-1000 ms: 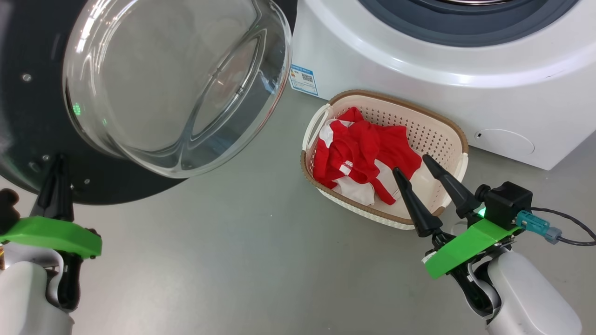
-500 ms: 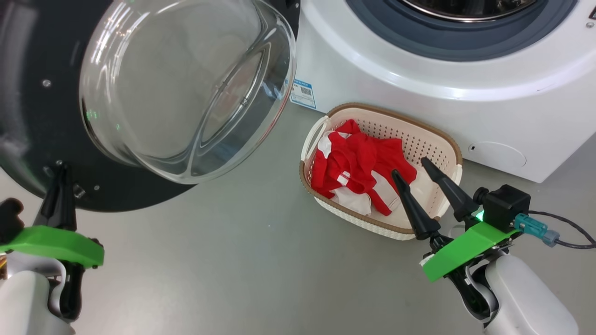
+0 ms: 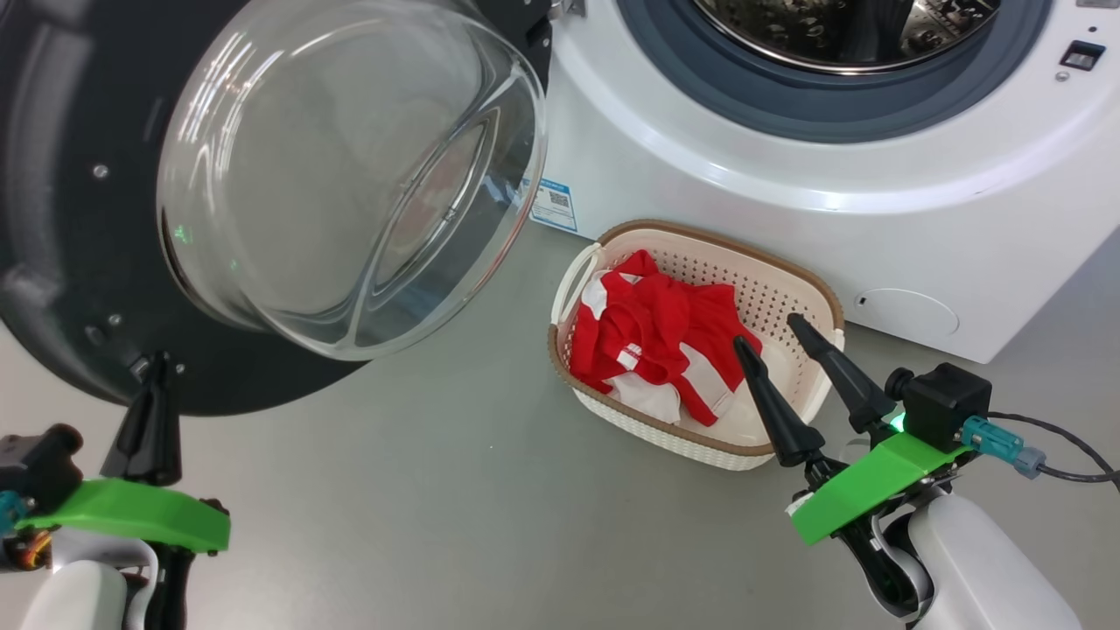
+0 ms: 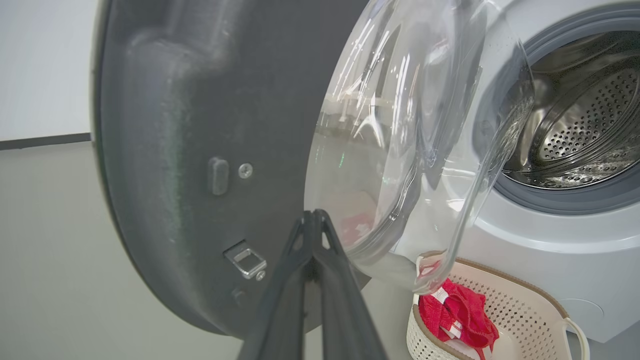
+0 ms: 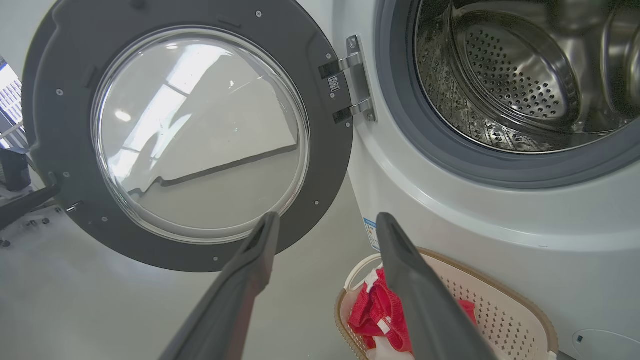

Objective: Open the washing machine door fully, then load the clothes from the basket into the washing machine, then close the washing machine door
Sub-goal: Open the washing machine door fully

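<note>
Fingers pressed flat together with nothing between them, the left gripper [image 3: 156, 367] stands far left of the small cream-white perforated plastic basket [image 3: 661, 430] with its brown woven-look rim. Its tip shows in front of the lower edge of the large round glossy black door [image 3: 61, 227]; whether it touches I cannot tell. The door hangs wide open, left of the basket, its bulging clear glass bowl [image 3: 350, 175] swelling toward the basket's side. The basket sits on the grey floor [image 3: 455, 490], and the bright red and white clothes [image 3: 652, 328] lie bundled in its left half. Over the basket's near right part the right gripper [image 3: 768, 331] has its fingers spread wide, empty and clear of the clothes. Just behind the basket stands the big white front-loading washing machine [image 3: 787, 227], its steel perforated drum [image 3: 840, 35] exposed above the basket.
</note>
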Tool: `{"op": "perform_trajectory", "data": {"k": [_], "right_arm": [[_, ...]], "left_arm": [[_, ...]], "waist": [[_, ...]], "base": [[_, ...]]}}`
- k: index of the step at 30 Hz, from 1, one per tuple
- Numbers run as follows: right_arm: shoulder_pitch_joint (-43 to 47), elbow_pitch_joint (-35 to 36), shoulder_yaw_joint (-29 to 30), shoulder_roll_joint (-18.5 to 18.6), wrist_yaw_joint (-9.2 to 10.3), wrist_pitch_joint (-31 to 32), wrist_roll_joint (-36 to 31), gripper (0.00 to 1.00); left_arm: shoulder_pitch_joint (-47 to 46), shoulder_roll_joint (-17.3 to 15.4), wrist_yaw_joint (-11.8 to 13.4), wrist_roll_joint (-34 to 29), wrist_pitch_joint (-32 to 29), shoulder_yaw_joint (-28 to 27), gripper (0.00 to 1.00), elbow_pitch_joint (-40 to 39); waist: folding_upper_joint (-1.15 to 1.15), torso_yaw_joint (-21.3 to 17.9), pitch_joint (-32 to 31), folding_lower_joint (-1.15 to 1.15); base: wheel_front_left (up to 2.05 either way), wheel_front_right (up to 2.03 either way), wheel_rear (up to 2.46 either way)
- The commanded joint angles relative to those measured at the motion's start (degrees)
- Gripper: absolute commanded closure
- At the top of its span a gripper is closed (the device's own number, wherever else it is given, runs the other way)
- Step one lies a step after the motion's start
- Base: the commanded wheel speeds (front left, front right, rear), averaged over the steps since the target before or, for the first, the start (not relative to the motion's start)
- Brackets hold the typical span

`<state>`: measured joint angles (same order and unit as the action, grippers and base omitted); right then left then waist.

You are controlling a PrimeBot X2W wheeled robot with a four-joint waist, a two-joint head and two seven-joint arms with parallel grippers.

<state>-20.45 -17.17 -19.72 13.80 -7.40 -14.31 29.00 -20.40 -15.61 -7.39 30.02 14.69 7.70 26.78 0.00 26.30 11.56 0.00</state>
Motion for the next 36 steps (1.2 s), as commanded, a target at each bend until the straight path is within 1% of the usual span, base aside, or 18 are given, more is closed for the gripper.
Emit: {"op": "perform_trajectory", "data": {"k": [1, 2, 9, 17, 25, 34, 36], "right_arm": [[0.93, 1.63, -0.98, -0.41, -0.09, -0.69, 0.57, 0.0], [0.96, 1.76, -0.93, -0.36, -0.09, -0.69, 0.54, 0.0], [0.86, 2.54, -0.75, -0.05, -0.09, -0.69, 0.27, 0.0], [1.06, 3.11, -0.69, 0.05, -0.09, -0.69, 0.02, 0.0], [1.26, 3.84, -0.26, 0.25, -0.09, -0.69, -0.3, 0.0], [1.71, 4.21, 0.06, 0.02, -0.09, -0.69, -0.73, 0.0], [2.05, 4.34, 0.25, -0.07, -0.09, -0.69, -1.07, 0.0]], "left_arm": [[-0.04, -2.08, -0.1, -0.09, 0.3, -2.24, 0.04, -2.16], [0.44, -1.74, -0.1, -0.16, 0.3, -2.56, 0.0, -3.05], [3.59, 0.53, 0.61, -1.96, 0.3, -4.14, 0.0, -9.5], [6.59, 2.45, 0.77, -3.72, 0.3, -3.77, 0.0, -14.67], [8.47, 2.94, 1.07, -5.22, 0.3, -2.7, 0.0, -18.03], [9.92, 3.27, 1.95, -5.94, 0.3, -2.13, 0.0, -20.19], [10.81, 3.71, 2.08, -6.12, 0.3, -1.94, 0.0, -20.55]], "waist": [[0.0, -0.48, -0.32, 0.0], [0.0, -0.68, -0.39, 0.0], [0.0, -2.58, -0.5, 0.0], [0.0, -5.92, -1.81, 0.0], [0.0, -10.26, -3.35, 0.0], [0.0, -15.36, -4.89, 0.0], [0.0, -17.85, -5.63, 0.0]], "base": [[0.0, 0.0, 0.0], [0.0, 0.0, 0.0], [0.0, 0.0, 0.0], [0.0, 0.0, 0.0], [0.0, 0.0, 0.0], [0.0, 0.0, 0.0], [0.0, 0.0, 0.0]]}}
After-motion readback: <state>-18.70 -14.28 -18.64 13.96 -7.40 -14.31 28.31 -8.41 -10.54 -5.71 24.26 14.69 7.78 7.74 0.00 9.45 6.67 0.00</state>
